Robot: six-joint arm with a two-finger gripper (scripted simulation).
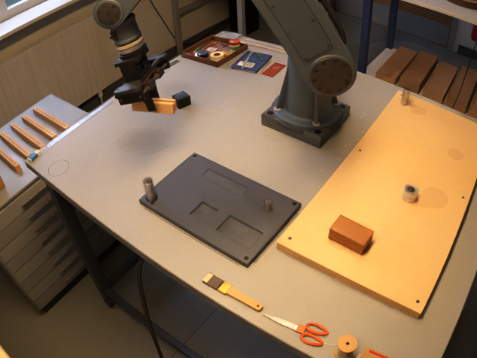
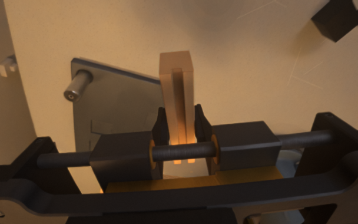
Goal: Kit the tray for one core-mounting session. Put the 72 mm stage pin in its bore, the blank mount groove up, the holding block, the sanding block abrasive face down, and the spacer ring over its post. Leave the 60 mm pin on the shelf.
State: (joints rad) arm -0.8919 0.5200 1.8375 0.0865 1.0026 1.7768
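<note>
My gripper (image 1: 143, 101) (image 2: 178, 123) is raised above the far left part of the table, its two fingers clamped on the sides of the pale wooden blank mount (image 1: 158, 105) (image 2: 177, 88), whose groove faces the wrist camera. The small black holding block (image 1: 181, 99) (image 2: 335, 18) sits on the table just beside it. The dark tray (image 1: 220, 206) (image 2: 117, 103) lies at the table's middle with a stage pin (image 1: 149, 189) (image 2: 77, 86) standing in its left corner and a short post (image 1: 268, 204) at its right. The brown sanding block (image 1: 351, 234), spacer ring (image 1: 410, 193) and another pin (image 1: 405, 96) rest on the tan shelf board (image 1: 393, 192).
Behind the work stand the arm's base (image 1: 306, 115) and a brown tray of odds and ends (image 1: 214, 50). A brush (image 1: 232, 291) and scissors (image 1: 304, 329) lie near the table's front edge. Wooden strips (image 1: 27, 133) lie on the drawer cabinet to the left.
</note>
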